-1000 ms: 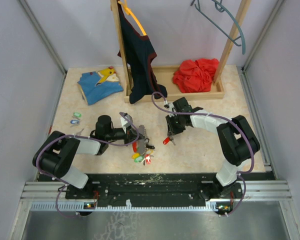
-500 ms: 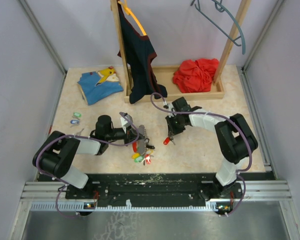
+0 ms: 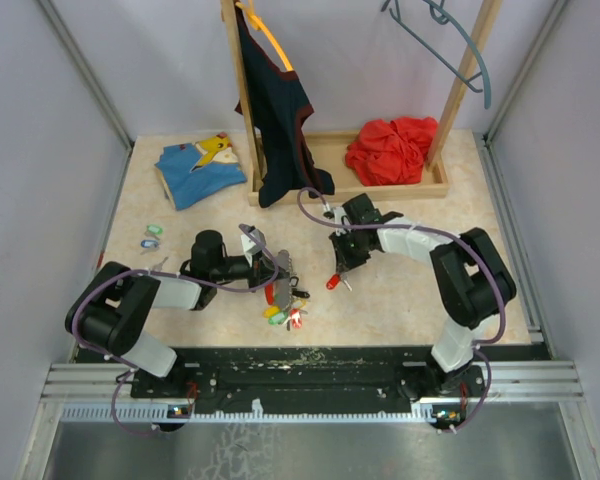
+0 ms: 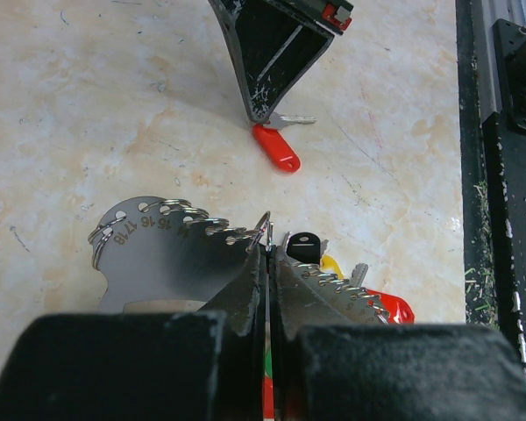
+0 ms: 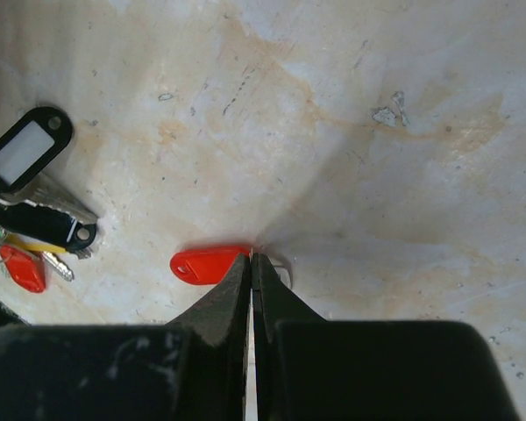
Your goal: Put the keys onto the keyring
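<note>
My left gripper is shut on the thin wire keyring, held just above the table. A grey metal plate with numbered holes and a bunch of keys with black, yellow and red tags hang on it. From above, the left gripper sits over that bunch. My right gripper points down at the table, shut on a loose key with a red tag where the tag meets the metal. This red-tagged key lies under the right gripper in the left wrist view.
Small green and blue tagged pieces lie at the far left. A blue and yellow garment lies at the back left. A wooden rack at the back holds a dark hanging garment and a red cloth.
The right gripper's jaws have closed onto the red-tagged key, and it shifted slightly. The left arm and the keyring have not moved.
</note>
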